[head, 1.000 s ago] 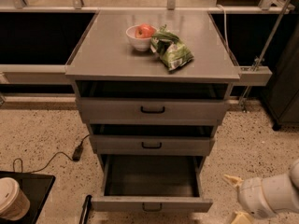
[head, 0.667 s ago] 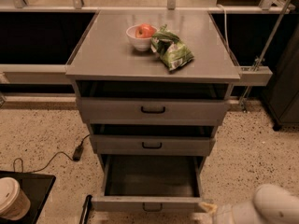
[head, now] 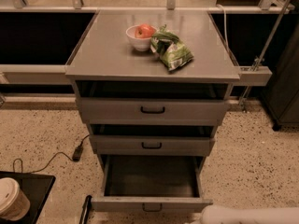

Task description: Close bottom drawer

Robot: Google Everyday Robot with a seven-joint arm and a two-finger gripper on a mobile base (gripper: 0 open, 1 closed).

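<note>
The bottom drawer (head: 152, 203) of the grey metal cabinet stands pulled far out, its dark interior (head: 152, 176) showing and empty. Its flat grey front has a small black handle (head: 152, 208) at the centre, close to the lower edge of the view. My gripper (head: 206, 216) is at the end of the white arm lying along the bottom right edge. It sits just below the right end of the drawer front, close to it; whether it touches I cannot tell.
The two upper drawers (head: 153, 110) stand slightly ajar. On the cabinet top (head: 112, 55) are a white bowl with a red apple (head: 140, 35) and a green snack bag (head: 171, 51). A paper cup (head: 11, 199) on a black tray, a floor cable (head: 77, 152) and a dark cabinet (head: 286, 87) surround it.
The white arm has moved left and lower along the bottom edge, bringing the gripper near the right end of the drawer front. The drawer stays equally far out.
</note>
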